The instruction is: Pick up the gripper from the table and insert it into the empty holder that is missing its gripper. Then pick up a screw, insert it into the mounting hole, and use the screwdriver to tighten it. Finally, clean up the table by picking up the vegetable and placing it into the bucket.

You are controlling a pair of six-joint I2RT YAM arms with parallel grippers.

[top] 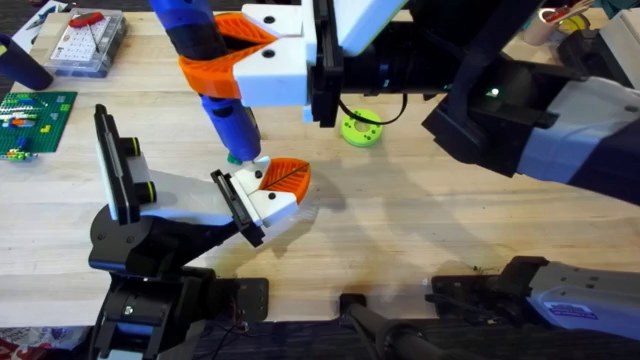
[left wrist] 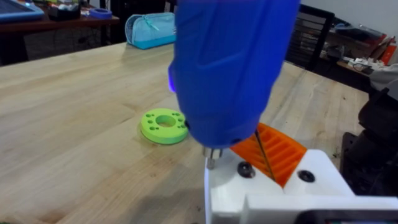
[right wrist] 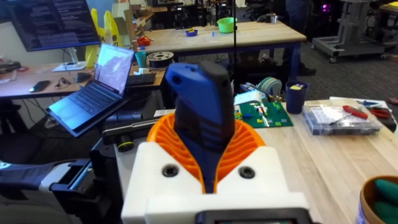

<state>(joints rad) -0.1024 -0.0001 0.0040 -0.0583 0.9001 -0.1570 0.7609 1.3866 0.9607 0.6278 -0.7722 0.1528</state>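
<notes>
The holder (top: 120,175) stands at the front left, a black plate with yellow dots and a white arm. Its black clamp (top: 235,205) carries the white-and-orange gripper (top: 275,190), which also lies along the bottom of the left wrist view (left wrist: 273,186). My right gripper (top: 205,50) reaches in from the right and is shut on the blue screwdriver (top: 228,110), held upright between its orange pads (right wrist: 202,134). The screwdriver's metal tip (left wrist: 210,163) rests on the mounted gripper's white body near its edge. A screw under the tip is hidden. The bucket (right wrist: 380,199) is beside the right gripper. The vegetable is partly in view.
A lime-green disc with holes (top: 361,129) lies on the table to the right of the screwdriver. A clear parts box with a red-handled tool (top: 85,42) and a green brick plate (top: 35,118) sit at the far left. The right arm covers the far right.
</notes>
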